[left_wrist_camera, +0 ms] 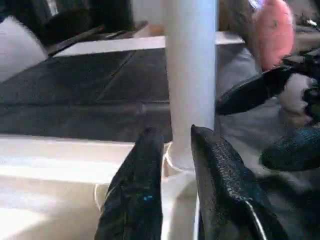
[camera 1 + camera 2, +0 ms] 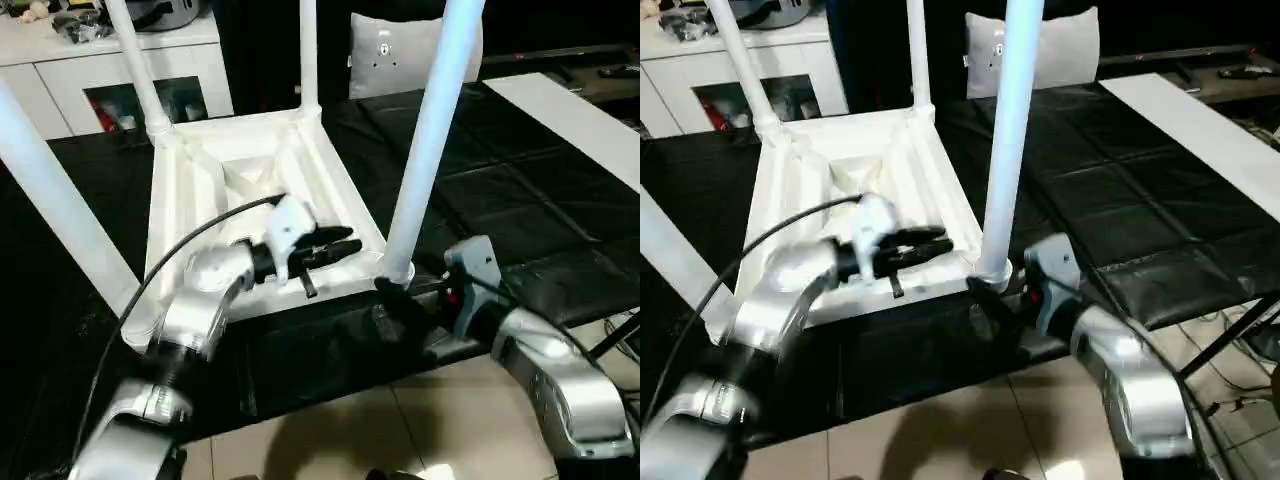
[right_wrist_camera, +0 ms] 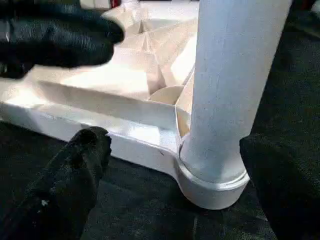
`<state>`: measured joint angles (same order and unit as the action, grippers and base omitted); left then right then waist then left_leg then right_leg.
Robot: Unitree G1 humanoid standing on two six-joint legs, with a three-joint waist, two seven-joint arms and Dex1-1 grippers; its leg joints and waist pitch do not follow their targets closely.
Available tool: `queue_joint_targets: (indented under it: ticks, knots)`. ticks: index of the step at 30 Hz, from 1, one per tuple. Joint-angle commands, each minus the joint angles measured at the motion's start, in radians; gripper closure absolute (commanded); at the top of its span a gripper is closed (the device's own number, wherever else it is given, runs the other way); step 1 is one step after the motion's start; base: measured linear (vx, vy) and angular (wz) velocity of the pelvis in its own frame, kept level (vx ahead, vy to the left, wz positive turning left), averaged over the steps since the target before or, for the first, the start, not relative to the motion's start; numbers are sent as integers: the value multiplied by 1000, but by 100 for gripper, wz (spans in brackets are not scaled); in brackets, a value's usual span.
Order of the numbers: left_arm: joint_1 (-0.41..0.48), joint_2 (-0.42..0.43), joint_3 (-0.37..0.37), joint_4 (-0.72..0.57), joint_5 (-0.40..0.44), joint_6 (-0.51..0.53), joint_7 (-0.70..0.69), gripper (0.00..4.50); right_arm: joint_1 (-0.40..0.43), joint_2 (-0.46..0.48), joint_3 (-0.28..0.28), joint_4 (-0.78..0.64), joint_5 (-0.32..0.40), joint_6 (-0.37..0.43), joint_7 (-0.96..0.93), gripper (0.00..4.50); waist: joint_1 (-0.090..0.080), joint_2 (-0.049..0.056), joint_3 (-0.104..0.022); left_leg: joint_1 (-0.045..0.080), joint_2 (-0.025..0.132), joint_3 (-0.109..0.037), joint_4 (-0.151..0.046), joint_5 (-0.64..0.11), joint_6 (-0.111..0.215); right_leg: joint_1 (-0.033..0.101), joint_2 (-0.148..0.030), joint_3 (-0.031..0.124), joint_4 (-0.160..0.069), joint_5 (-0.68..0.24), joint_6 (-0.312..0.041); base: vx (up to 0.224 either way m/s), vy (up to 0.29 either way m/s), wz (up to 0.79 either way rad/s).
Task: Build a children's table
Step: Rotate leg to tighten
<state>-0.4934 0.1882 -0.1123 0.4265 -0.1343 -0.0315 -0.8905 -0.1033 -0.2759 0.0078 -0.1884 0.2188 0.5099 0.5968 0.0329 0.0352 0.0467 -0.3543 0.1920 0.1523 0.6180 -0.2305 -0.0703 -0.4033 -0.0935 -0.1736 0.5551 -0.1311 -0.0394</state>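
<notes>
The left arm is bent across the front with its gripper (image 2: 335, 246) held roughly level, the two black fingers (image 1: 137, 200) set a little apart, while the right arm is stretched forward and its gripper (image 3: 180, 175) is spread wide, one finger (image 3: 75, 190) seen at each side.

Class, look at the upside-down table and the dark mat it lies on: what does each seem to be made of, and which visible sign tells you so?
Table: probably moulded white plastic, smooth with a slight sheen; its underside shows thin ribs. Mat: likely thin black plastic or coated cloth, with fold creases and soft highlights.
</notes>
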Motion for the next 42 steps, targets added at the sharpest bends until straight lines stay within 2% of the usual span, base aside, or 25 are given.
queue_joint_targets:
  ticks: [1, 6, 7, 8, 9, 10, 11, 12, 13, 14, 15, 16, 17, 18, 19, 20, 21, 22, 23, 25, 26, 28, 29, 36, 42]
  knots:
    - [19, 0, 32, -81, -9, 60, 62, 310, 9, 8, 7, -34, 13, 10, -17, 0, -4, -18, -61, -3, 34, -3, -75, -152, 62, 60, -69, 51, -92, -525, 7, 0, 0, 0]
    - [172, -33, 72, -313, -2, 197, 225, 296, 3, 14, 42, -17, -23, 4, -39, 0, -13, -18, -56, -5, 31, -5, -74, -177, 54, 56, -64, 44, -104, -564, 39, 0, 0, 0]
    - [196, -39, 69, -334, 21, 205, 256, 296, -1, 13, 55, 1, -41, -9, -43, 0, -8, -3, -57, -58, 34, -66, -96, -203, 85, 102, -80, -3, -73, -502, 19, 0, 0, 0]
    - [209, -41, 66, -346, 34, 211, 276, 296, -2, 14, 63, 11, -52, -16, -47, 0, -19, 0, -55, -54, 48, -88, -99, -234, 88, 95, -79, -3, -68, -465, 20, 4, -17, 32]
    - [230, -53, 61, -365, 45, 241, 311, 296, -12, 24, 74, 52, -63, -42, -54, 0, -37, 15, -52, -50, 78, -131, -117, -318, 83, 97, -67, -1, -40, -371, -9, 7, -45, 57]
    - [230, -53, 61, -365, 45, 241, 311, 296, -12, 24, 74, 52, -63, -42, -54, 0, -37, 15, -52, -50, 78, -131, -117, -318, 83, 97, -67, -1, -40, -371, -9, 7, -45, 57]
    - [249, -80, 64, -379, 72, 306, 387, 296, -43, 48, 84, 152, -77, -100, -64, 0, -64, 28, -49, -26, 122, -213, -166, -429, 113, 77, -29, 27, 55, -256, -52, 7, -83, 53]
    - [258, -96, 72, -389, 66, 332, 415, 296, -63, 59, 87, 207, -83, -127, -69, 0, -70, 12, -36, -27, 94, -224, -155, -447, 137, 65, -31, 61, 62, -243, -116, 1, -117, 60]
    - [263, -104, 77, -396, 60, 345, 429, 296, -75, 64, 87, 237, -87, -142, -71, 0, -55, -26, -35, -80, -12, -159, -84, -395, 70, 87, -99, 86, -23, -416, -126, 1, -117, 60]
    - [264, -106, 77, -399, 59, 340, 430, 296, -86, 71, 83, 269, -86, -158, -71, 0, -55, -26, -35, -80, -12, -159, -84, -395, 70, 87, -99, 86, -23, -416, -126, -14, -139, 56]
    - [268, -105, 72, -410, 57, 337, 432, 296, -105, 80, 78, 320, -83, -184, -72, 0, -20, -74, -34, -35, -61, -31, 56, -98, 56, 55, -137, 113, -121, -889, 78, -15, -136, 8]
    - [271, -104, 72, -422, 59, 338, 443, 296, -134, 85, 76, 391, -85, -214, -70, 0, 0, -61, -41, -49, -50, -33, 68, -60, 63, 68, -162, 131, -116, -930, 128, -15, -136, 8]
    - [273, -104, 73, -431, 60, 343, 451, 296, -157, 86, 79, 444, -90, -239, -62, 0, 21, -82, -53, -71, -34, -40, 63, -68, 101, 85, -187, 188, -93, -886, 139, -22, -93, -17]
    - [278, -104, 78, -439, 55, 329, 454, 296, -189, 83, 88, 524, -106, -279, -49, 0, 39, -63, -50, -75, -10, -64, 57, -52, 119, 102, -217, 207, -80, -753, 42, 0, 0, 0]
    - [278, -104, 78, -439, 55, 329, 454, 296, -189, 83, 88, 524, -106, -279, -49, 0, 41, -53, -50, -62, 5, -71, 41, -31, 123, 93, -213, 197, -80, -681, -34, 0, 0, 0]
    - [284, -100, 76, -447, 52, 318, 447, 296, -192, 82, 87, 541, -108, -291, -47, 0, 40, -34, -45, -32, 17, -58, -14, 14, 138, 78, -141, 133, -75, -542, -132, 0, 0, 0]
    - [292, -94, 76, -458, 40, 330, 434, 296, -174, 69, 81, 520, -103, -296, -34, 0, 18, -20, -41, -15, 52, -60, -58, -18, 146, 59, -56, 88, -47, -430, -129, 0, 0, 0]
    - [298, -91, 75, -470, 32, 349, 430, 277, -164, 61, 77, 512, -99, -307, -23, 0, 18, -20, -41, -15, 52, -60, -58, -18, 146, 59, -56, 88, -47, -430, -129, 0, 0, 0]
    - [305, -84, 74, -481, 23, 364, 416, 277, -144, 44, 71, 487, -93, -313, -8, 0, 6, 2, -56, 16, 107, -80, -74, -113, 120, 61, -56, 92, -26, -245, -120, 0, 0, 0]
    - [315, -74, 73, -497, 3, 385, 390, 258, -121, 22, 65, 454, -84, -325, 14, 0, 3, -10, -39, 20, 83, -50, -83, -291, 71, 56, -65, 103, -46, -304, -145, 0, 0, 0]
    - [320, -68, 70, -504, -6, 388, 379, 248, -115, 16, 64, 446, -77, -332, 24, 0, 0, -21, -34, 22, 54, -37, -77, -373, 43, 60, -73, 98, -66, -466, -118, 0, 0, 0]
    - [328, -55, 64, -511, -17, 393, 364, 240, -104, 10, 64, 423, -58, -341, 45, 0, -3, -17, -32, 26, 37, -32, -67, -371, 45, 55, -82, 91, -91, -631, -55, 0, 0, 0]
    - [329, -52, 63, -513, -18, 393, 361, 222, -100, 9, 65, 411, -53, -339, 51, 0, -12, -18, -34, 12, 39, -36, -71, -342, 53, 66, -82, 85, -96, -646, -24, 0, 0, 0]
    - [357, -10, 56, -544, -64, 428, 298, 164, -94, 15, 81, 243, -37, -257, 41, 0, -35, -22, -36, 1, 36, -40, -73, -302, 65, 64, -82, 77, -106, -649, 8, 0, 0, 0]
    - [389, 73, 72, -566, -106, 440, 215, 116, -159, 30, 77, 225, -34, -230, 9, 0, -33, -20, -48, -6, 50, -40, -80, -201, 87, 66, -76, 94, -73, -457, -64, 0, 0, 0]
